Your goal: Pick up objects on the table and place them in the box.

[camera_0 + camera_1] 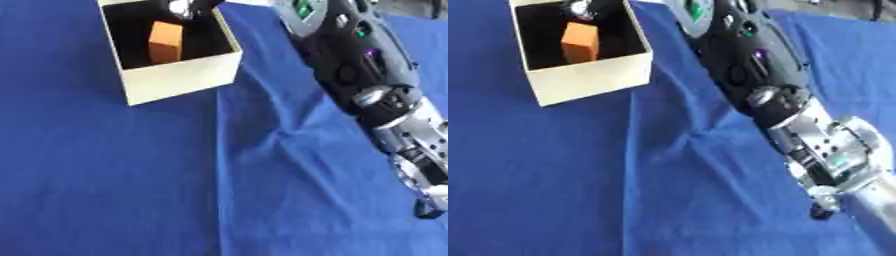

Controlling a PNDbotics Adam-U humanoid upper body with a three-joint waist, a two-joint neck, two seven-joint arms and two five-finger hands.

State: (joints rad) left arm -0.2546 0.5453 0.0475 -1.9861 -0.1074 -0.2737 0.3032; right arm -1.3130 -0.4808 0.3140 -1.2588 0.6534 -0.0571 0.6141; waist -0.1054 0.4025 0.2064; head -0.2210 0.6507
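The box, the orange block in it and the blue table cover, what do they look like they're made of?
Box: likely cardboard or thin board, matte cream outside, dark inside, with thin straight walls. Orange block: a solid matte cuboid with flat faces and crisp edges; wood, foam or plastic, I cannot tell which. Table cover: woven cloth, matte blue, shown by soft creases and a fold line.

Two head-mounted views look steeply down on a blue cloth [131, 175] from close range.

Both eyes face forward and down, the table lying askew in the frame. They share nearly the whole scene: the cream box [179, 75] near the top left, and the robot's right arm [754, 65] crossing from the top to the lower right. The right eye view sits slightly to the side, so the box [588, 77] lies further left and more of the arm's lower end shows.
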